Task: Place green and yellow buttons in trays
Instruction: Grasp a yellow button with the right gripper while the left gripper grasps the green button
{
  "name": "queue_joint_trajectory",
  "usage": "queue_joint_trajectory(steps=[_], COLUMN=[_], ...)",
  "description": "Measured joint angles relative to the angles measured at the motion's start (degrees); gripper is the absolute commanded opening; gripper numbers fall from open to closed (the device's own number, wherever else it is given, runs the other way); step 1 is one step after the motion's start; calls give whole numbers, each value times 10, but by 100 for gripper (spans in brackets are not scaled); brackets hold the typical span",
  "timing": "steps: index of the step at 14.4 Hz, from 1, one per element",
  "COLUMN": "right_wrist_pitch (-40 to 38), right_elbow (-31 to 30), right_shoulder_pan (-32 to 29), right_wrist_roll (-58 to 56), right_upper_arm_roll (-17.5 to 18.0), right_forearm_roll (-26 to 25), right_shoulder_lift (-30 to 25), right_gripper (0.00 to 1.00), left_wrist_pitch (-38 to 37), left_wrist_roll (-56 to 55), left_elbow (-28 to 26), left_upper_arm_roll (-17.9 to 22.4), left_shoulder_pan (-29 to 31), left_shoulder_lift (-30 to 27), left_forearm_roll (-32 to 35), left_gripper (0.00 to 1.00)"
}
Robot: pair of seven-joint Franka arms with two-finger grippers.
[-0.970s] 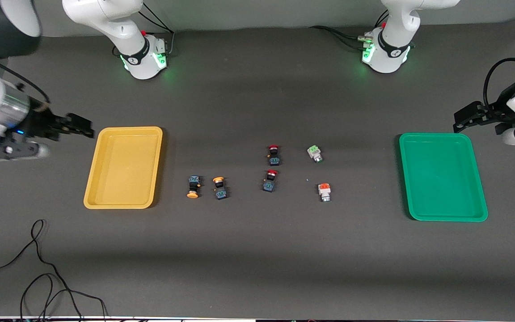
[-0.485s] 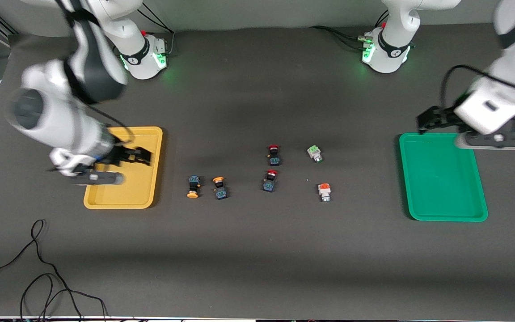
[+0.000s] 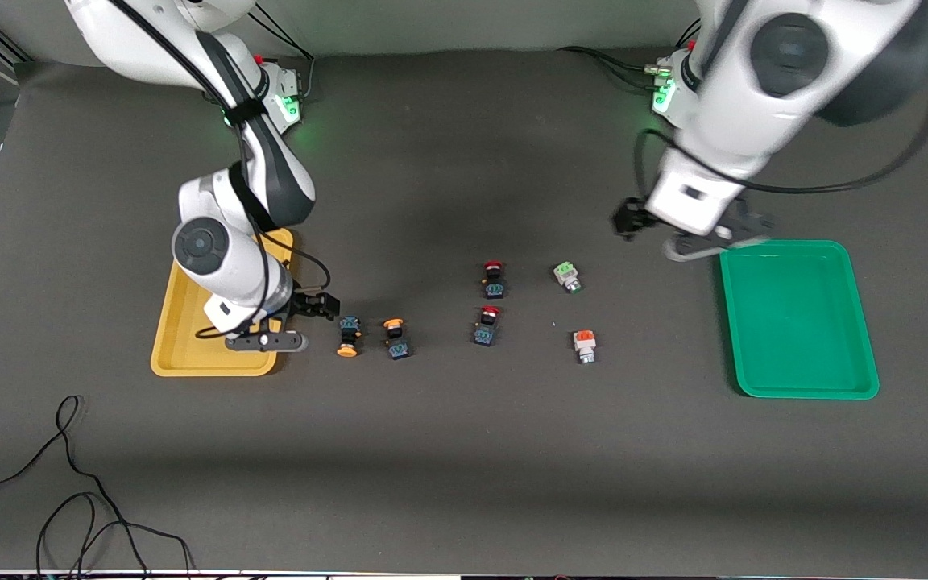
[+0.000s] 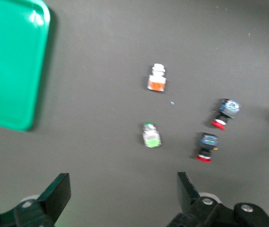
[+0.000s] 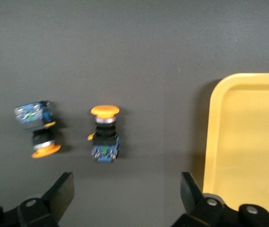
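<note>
Two yellow-capped buttons lie on their sides beside the yellow tray. They also show in the right wrist view, with the yellow tray. The pale green square button lies toward the green tray. My right gripper is open and empty, over the table between the yellow tray and the closest yellow button. My left gripper is open and empty, over bare table between the green button and the green tray.
Two red-capped black-blue buttons lie mid-table. An orange-capped white-silver button lies nearer the front camera than the green one. Loose black cables lie at the front corner on the right arm's end.
Both arms have swung in from the table's ends. The right gripper crossed the yellow tray to the yellow buttons. The left gripper moved from the green tray's edge toward the green button.
</note>
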Motion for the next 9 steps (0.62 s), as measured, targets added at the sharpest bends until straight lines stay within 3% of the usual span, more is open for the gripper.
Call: queue_joint_trajectory(steps=[4,9], right_wrist_pitch=[39,109], right_elbow=[0,1], right_shoulder_pan=[8,21], right_wrist_roll=[0,0], right_upper_arm_roll=[1,1], right_forearm_roll=[1,15], right_shoulder_lift=[47,91], right_gripper=[100,100], left_wrist_pitch=[47,147], left_wrist_roll=[-155,-189], left_elbow=[-40,-135], left_upper_arm_roll=[-1,-1], left_shoulder_pan=[-70,-86], left_shoulder_lift=[0,-2], left_forearm_roll=[0,0], left_gripper=[99,100])
